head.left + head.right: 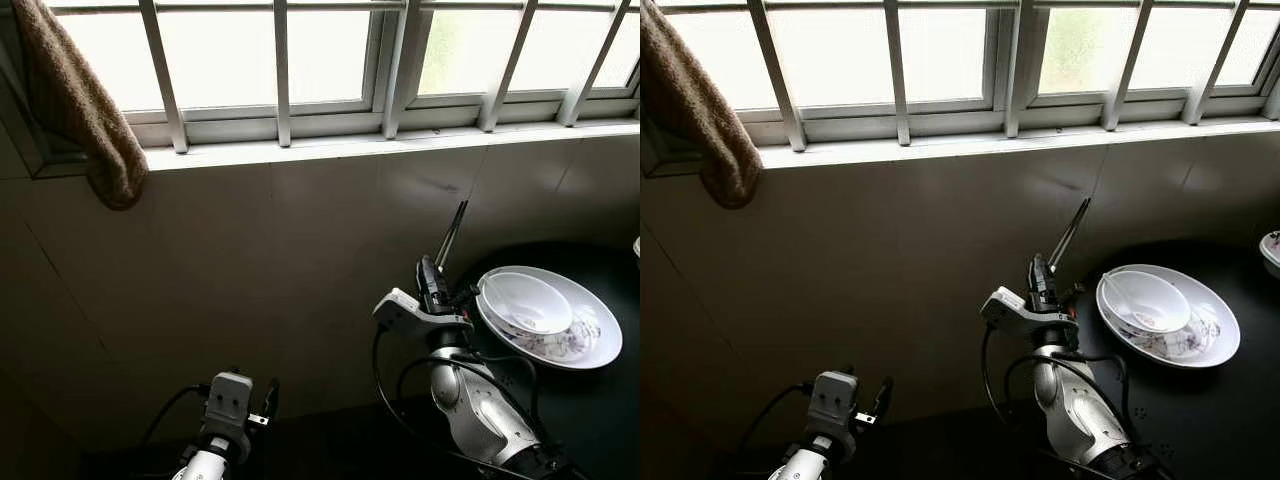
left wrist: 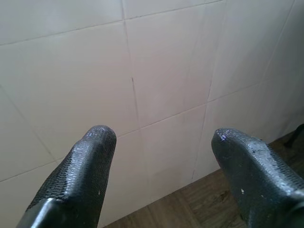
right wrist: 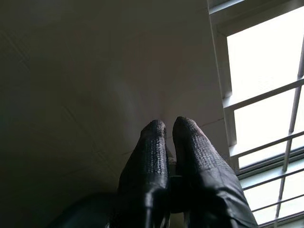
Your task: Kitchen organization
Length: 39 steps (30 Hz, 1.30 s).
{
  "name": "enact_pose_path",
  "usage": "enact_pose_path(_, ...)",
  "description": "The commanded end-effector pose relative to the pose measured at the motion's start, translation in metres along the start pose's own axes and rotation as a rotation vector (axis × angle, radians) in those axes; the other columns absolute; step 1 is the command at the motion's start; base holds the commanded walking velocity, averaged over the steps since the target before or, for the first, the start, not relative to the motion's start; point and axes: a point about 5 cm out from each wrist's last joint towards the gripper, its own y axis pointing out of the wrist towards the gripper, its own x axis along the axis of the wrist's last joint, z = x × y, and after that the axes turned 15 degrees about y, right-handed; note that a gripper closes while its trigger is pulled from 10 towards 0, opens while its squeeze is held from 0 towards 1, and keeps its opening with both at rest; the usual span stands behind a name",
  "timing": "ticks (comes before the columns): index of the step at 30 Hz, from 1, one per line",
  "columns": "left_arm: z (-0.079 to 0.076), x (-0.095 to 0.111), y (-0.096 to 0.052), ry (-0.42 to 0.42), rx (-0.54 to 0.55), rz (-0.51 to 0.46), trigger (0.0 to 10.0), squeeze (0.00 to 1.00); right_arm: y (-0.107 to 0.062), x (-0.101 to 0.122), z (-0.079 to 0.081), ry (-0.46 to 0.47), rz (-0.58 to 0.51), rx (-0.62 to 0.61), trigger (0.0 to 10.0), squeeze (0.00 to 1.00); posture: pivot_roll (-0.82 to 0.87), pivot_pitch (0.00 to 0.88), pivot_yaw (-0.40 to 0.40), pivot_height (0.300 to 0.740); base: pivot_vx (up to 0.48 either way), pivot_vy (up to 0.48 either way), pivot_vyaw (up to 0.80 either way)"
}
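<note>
We see a white bowl (image 1: 527, 302) resting upright inside a wide, shallow white plate (image 1: 592, 345) with a faint floral print, both on the dark countertop (image 1: 600, 410) below the window.

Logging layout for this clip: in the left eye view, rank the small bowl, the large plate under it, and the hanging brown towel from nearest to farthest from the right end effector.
1. Small bowl, just to the robot's right of the right end effector, sitting in the plate.
2. Large plate, under the bowl, extending farther right.
3. Brown towel, far off at upper left by the window.
</note>
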Motion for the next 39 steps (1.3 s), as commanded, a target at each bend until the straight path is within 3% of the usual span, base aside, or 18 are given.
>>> enact_pose_path(1,0.0,0.0,0.001,-0.01,-0.002,-0.008,10.0,0.0,0.0,0.005,-0.004,0.046,0.004,0.006,10.0,0.0,-0.03,0.0,-0.013,0.74,0.0,0.0,0.0)
enact_pose_path(4,0.0,0.001,0.001,-0.011,-0.003,-0.009,10.0,0.0,-0.001,0.006,-0.003,0.063,0.019,0.041,10.0,0.0,-0.04,0.0,-0.013,0.74,0.0,0.0,0.0)
enact_pose_path(7,0.0,0.001,0.001,-0.013,-0.005,-0.01,10.0,0.0,-0.006,0.001,0.01,0.161,0.105,0.156,10.0,0.0,-0.04,0.0,-0.014,0.74,0.0,0.0,0.0)
enact_pose_path(10,0.0,0.001,0.002,-0.013,-0.005,-0.011,10.0,0.0,-0.013,-0.008,0.024,0.323,0.232,0.273,10.0,0.0,-0.04,0.0,-0.015,0.74,0.0,0.0,0.0)
enact_pose_path(12,0.0,0.001,0.002,-0.013,-0.005,-0.011,10.0,0.0,-0.022,-0.015,0.036,0.365,0.302,0.373,10.0,0.0,-0.04,0.0,-0.015,0.74,0.0,0.0,0.0)
enact_pose_path(15,0.0,0.001,0.002,-0.014,-0.006,-0.012,10.0,0.0,-0.027,-0.019,0.041,0.409,0.327,0.404,10.0,0.0,-0.04,0.0,-0.015,0.74,0.0,0.0,0.0)
enact_pose_path(20,0.001,0.001,0.003,-0.013,-0.007,-0.012,10.0,0.0,-0.041,-0.023,0.059,0.54,0.323,0.55,10.0,0.0,-0.04,0.0,-0.011,0.74,0.0,0.0,0.0)
enact_pose_path(25,0.002,0.001,0.002,-0.011,-0.007,-0.009,10.0,0.0,-0.051,-0.026,0.068,0.544,0.301,0.638,10.0,0.0,-0.03,0.0,-0.009,0.74,0.0,0.0,0.32)
enact_pose_path(35,0.006,-0.001,0.001,-0.004,-0.002,-0.004,10.0,0.0,-0.059,-0.031,0.073,0.706,0.262,0.652,10.0,0.0,-0.04,0.0,0.002,0.74,0.0,0.0,0.8)
enact_pose_path(39,0.006,-0.001,0.001,-0.002,0.002,-0.005,10.0,0.0,-0.058,-0.033,0.072,0.73,0.257,0.634,10.0,0.0,-0.04,0.0,0.001,0.74,0.0,0.0,0.8)
